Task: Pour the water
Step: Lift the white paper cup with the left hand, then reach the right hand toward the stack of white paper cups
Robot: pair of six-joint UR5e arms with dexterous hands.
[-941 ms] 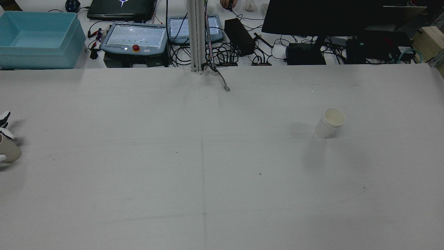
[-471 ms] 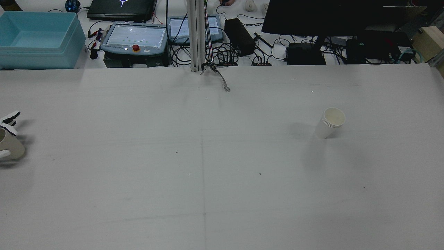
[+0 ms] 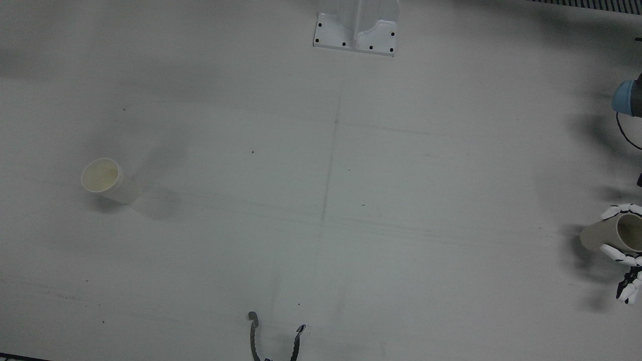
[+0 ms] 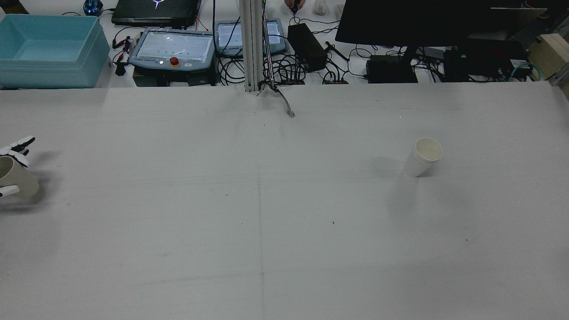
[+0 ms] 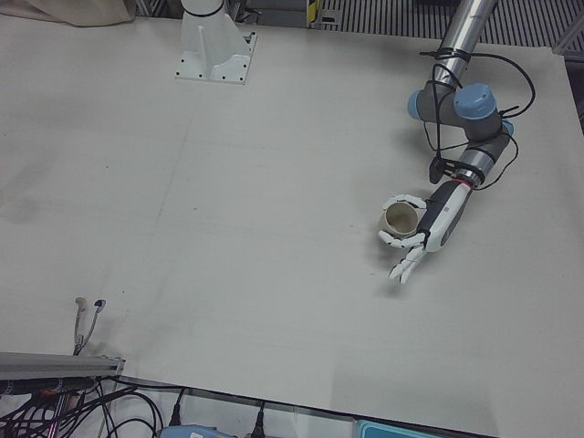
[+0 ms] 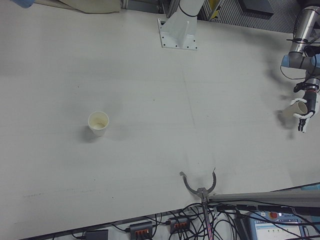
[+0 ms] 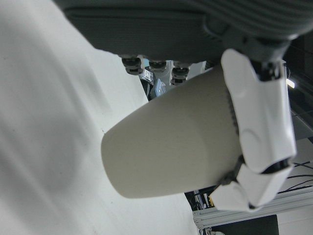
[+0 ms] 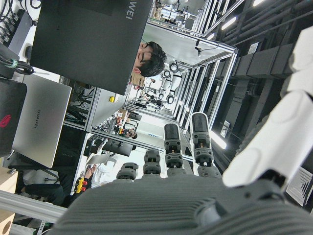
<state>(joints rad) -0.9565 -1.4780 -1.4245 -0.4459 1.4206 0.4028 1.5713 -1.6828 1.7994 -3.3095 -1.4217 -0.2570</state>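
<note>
My left hand is shut on a beige cup at the table's far left edge in the rear view. The cup is about upright, its mouth facing up, and it fills the left hand view. It also shows in the front view, held by white fingers. A white paper cup stands upright on the right half of the table, far from the hand; it shows in the front view and the right-front view. My right hand shows only in its own view, empty, off the table.
A metal clip lies at the table's operator-side edge by a post. A white pedestal base stands at the robot side. A blue bin, pendants, cables and monitors sit beyond the table.
My left hand with the beige cup has moved a little rightward into the rear view and slightly farther from the robot. The white paper cup has not moved.
</note>
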